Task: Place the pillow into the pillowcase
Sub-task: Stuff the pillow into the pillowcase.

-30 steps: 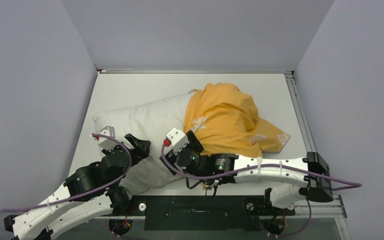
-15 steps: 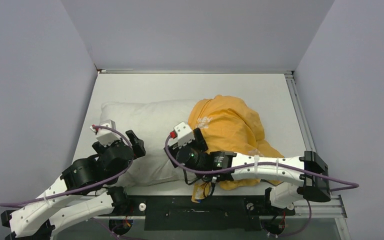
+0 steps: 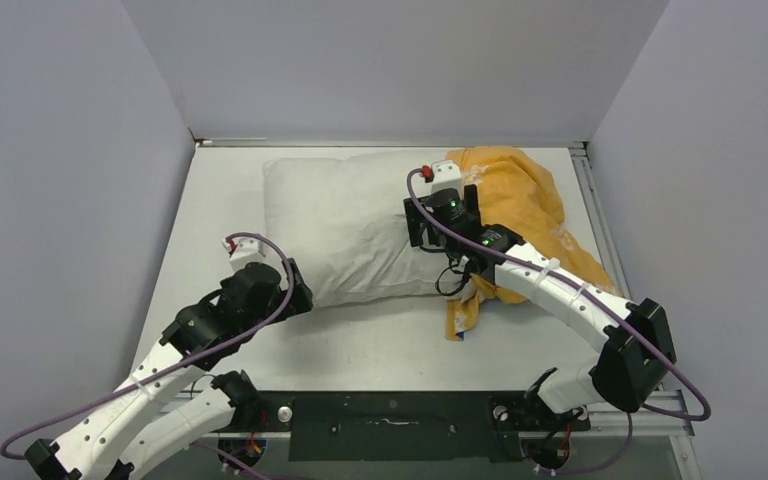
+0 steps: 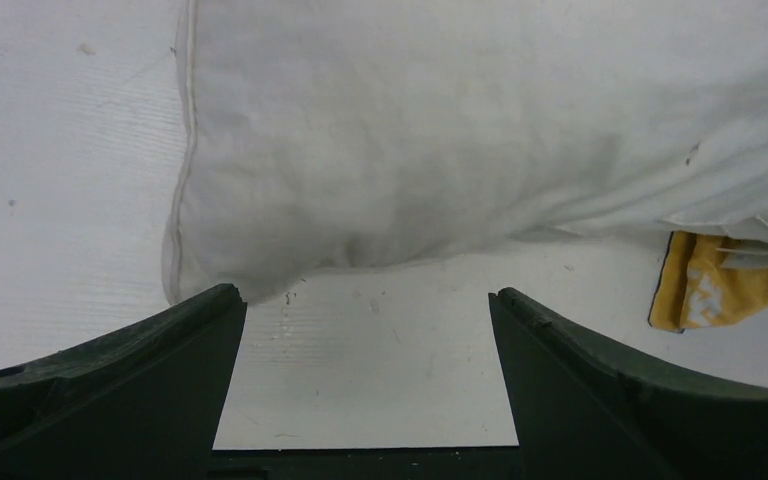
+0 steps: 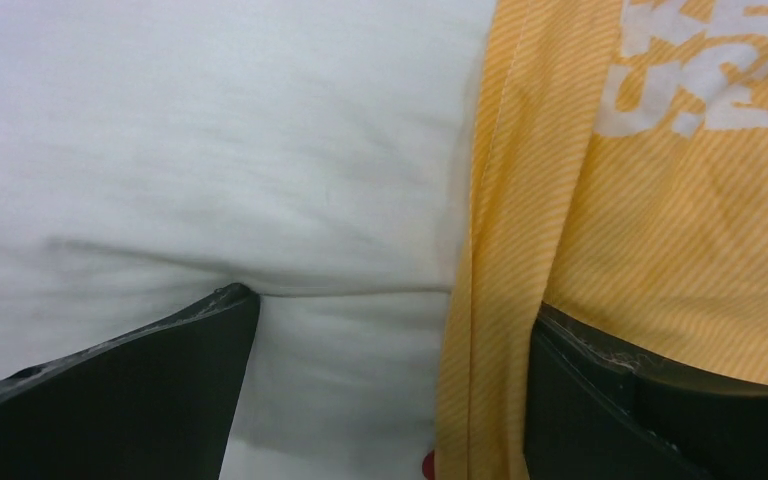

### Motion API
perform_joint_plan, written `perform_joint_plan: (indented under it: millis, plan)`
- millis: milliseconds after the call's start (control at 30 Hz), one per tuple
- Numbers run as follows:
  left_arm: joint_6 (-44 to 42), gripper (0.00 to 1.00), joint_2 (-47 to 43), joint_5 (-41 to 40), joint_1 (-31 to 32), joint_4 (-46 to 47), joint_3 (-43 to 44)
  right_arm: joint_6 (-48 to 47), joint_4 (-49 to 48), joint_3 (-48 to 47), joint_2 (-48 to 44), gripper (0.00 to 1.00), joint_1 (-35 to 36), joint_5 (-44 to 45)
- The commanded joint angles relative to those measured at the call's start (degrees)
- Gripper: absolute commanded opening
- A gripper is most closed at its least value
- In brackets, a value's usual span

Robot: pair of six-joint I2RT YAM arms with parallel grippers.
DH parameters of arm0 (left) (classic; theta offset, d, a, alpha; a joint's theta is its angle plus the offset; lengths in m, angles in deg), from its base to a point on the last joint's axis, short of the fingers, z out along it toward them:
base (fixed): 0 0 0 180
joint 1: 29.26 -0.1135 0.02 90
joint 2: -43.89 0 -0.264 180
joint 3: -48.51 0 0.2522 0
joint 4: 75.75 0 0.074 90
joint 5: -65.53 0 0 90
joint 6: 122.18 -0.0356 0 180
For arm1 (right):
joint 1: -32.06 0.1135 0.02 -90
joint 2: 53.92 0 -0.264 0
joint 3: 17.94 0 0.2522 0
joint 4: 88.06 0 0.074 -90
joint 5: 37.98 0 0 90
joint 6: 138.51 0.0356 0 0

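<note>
1. Between the fingers of the left claw (image 4: 365,293), which are spread wide, nothing is held. Bare surface (image 4: 360,390) is seen beneath it, just short of the near edge of the pillow (image 4: 440,130).
2. The right claw (image 5: 392,303) is likewise spread wide and pressed onto the pillow where the hem of the pillowcase (image 3: 530,195) begins. No pinch of fabric is seen.
3. Only the pillow's right end is covered by the orange case, which is bunched at the far right of the surface.
4. Most of the pillow is left bare, so the task is judged barely begun. The case is yet to be drawn along its length.
</note>
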Motion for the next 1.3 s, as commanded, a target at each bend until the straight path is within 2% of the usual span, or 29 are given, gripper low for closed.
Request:
perform_joint_plan:
  millis: [0, 200, 367, 533, 800, 900, 967, 1067, 1267]
  plan:
    - [-4.89, 0.96, -3.15, 11.37, -3.60, 9.53, -0.95, -2.64, 7.39, -3.42, -6.78, 0.90, 1.16, -2.75]
    - [-7.85, 0.96, -2.69, 21.70, -10.57, 12.96, -0.84, -0.81, 9.57, -3.69, -20.96, 0.90, 2.06, -1.47]
    - [-8.70, 0.96, 0.51, 34.94, -18.89, 17.61, -1.05, -5.55, 9.24, -6.26, -22.33, 0.90, 2.04, -2.28]
    - [-6.74, 0.96, 1.38, 45.82, -29.51, 23.19, -2.45, -8.93, 5.37, -6.32, -14.85, 0.90, 4.33, -5.28]
    - [-1.85, 0.96, 0.95, 60.60, -54.06, 27.28, -7.61, -12.01, 0.40, -12.21, 2.72, 0.90, 16.22, -1.98]
    - [-2.60, 0.96, 0.23, 63.11, -61.31, 26.62, -9.44, -13.27, -0.89, -15.02, 8.03, 0.90, 20.29, -0.67]
    - [-4.40, 0.96, -0.04, 62.96, -63.82, 24.95, -9.84, -14.70, -1.65, -16.46, 11.37, 0.90, 22.60, 0.26]
    - [-7.28, 0.96, -0.20, 60.88, -64.11, 22.05, -9.28, -15.24, -2.36, -17.77, 17.15, 0.90, 24.62, 1.60]
    - [-12.98, 0.97, -0.61, 58.66, -64.12, 17.14, -7.79, -13.38, -0.01, -21.51, 29.31, 0.90, 23.82, 4.42]
